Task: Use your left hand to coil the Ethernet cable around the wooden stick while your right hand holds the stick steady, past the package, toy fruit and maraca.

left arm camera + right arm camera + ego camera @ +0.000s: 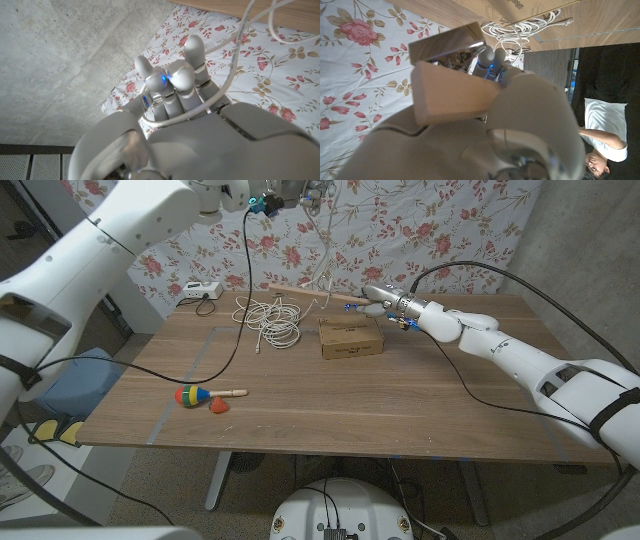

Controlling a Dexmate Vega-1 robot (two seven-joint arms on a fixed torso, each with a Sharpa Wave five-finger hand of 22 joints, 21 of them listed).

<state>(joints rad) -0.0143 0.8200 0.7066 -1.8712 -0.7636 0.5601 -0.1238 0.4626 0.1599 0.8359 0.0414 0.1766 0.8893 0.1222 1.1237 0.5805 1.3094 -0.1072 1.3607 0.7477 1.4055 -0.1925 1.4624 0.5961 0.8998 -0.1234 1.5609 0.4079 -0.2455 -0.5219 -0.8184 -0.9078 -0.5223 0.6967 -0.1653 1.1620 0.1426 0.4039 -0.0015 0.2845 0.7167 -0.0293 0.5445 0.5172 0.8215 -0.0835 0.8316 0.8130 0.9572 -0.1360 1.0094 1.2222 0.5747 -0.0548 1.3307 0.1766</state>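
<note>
Head view: a wooden table [400,410] stands in front of a flowery cloth [430,225].
Left hand [290,192]: it is high up over the far side of the table, with the white cable [325,255] hanging down from it.
Left hand fingers [192,52]: in the left wrist view they are curled close together, and the cable runs across them and under them, so the hand holds it.
Right hand [385,302]: it is at the far side of the table, just behind the box [350,337].
Right hand fingers: they are closed around the end of the wooden stick [300,290], as the right wrist view shows.
Stick: it points to the left, lifted a little above the table.
Cable: most of it lies in a loose pile [272,320] on the table, left of the box, below the stick.
Maraca [195,395]: it lies on the near left part of the table.
Toy fruit [219,407]: small and red, just beside the maraca.
Person [600,145]: at the edge of the right wrist view, in a white top.
</note>
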